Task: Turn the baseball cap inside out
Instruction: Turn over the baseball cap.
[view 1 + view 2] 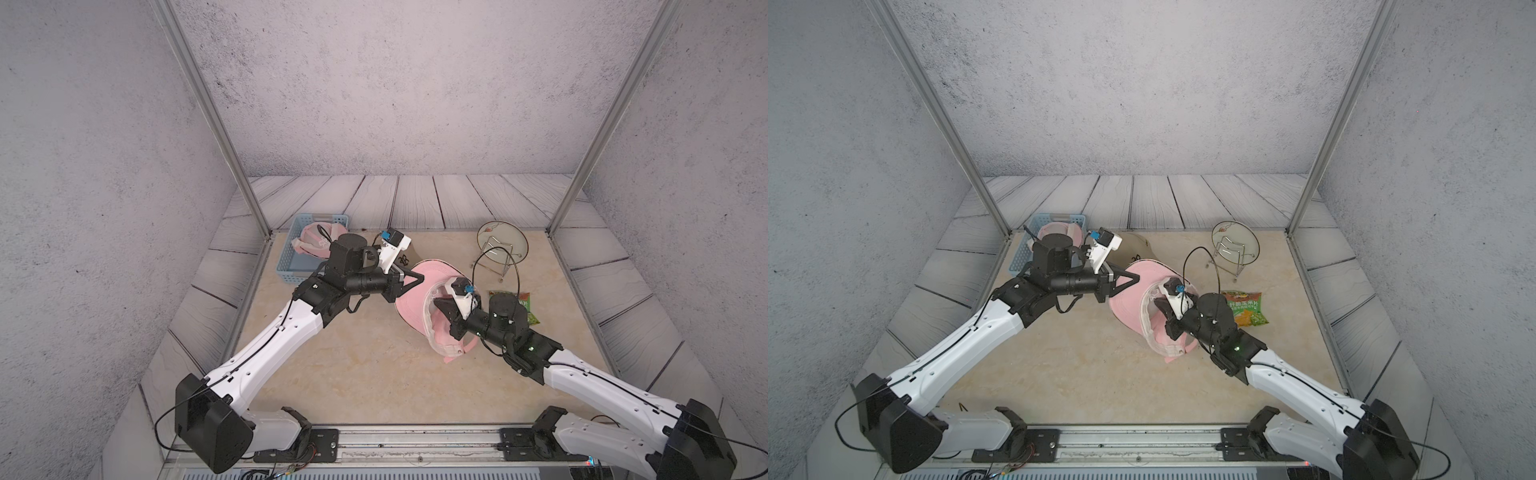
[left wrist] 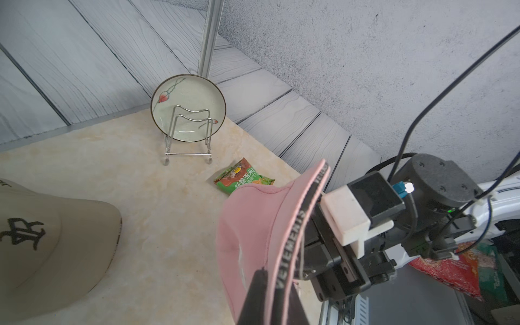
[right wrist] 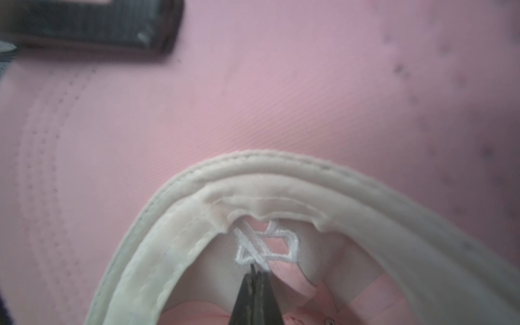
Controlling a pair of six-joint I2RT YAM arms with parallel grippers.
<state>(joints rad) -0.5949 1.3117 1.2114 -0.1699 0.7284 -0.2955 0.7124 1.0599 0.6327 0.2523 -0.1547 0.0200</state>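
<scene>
The pink baseball cap (image 1: 409, 307) (image 1: 1127, 307) is held up in the air over mid-table, its pale-lined opening facing the right arm. My left gripper (image 1: 417, 277) (image 2: 277, 277) is shut on the cap's edge, and its fingers pinch the pink rim with the black lettered band (image 2: 292, 244). My right gripper (image 1: 436, 305) (image 3: 257, 267) reaches inside the crown. Its jaws are shut, and the tips touch the inner front panel just below the back of the white embroidery (image 3: 267, 244). In the right wrist view the cream sweatband (image 3: 281, 174) arches over the tips.
A blue basket (image 1: 291, 253) at the back left holds another pink cap (image 1: 316, 241). A beige cap (image 2: 42, 247) lies behind the left gripper. A plate on a wire stand (image 1: 502, 245) stands at the back right, with a green snack packet (image 1: 1246, 309) beside the right arm.
</scene>
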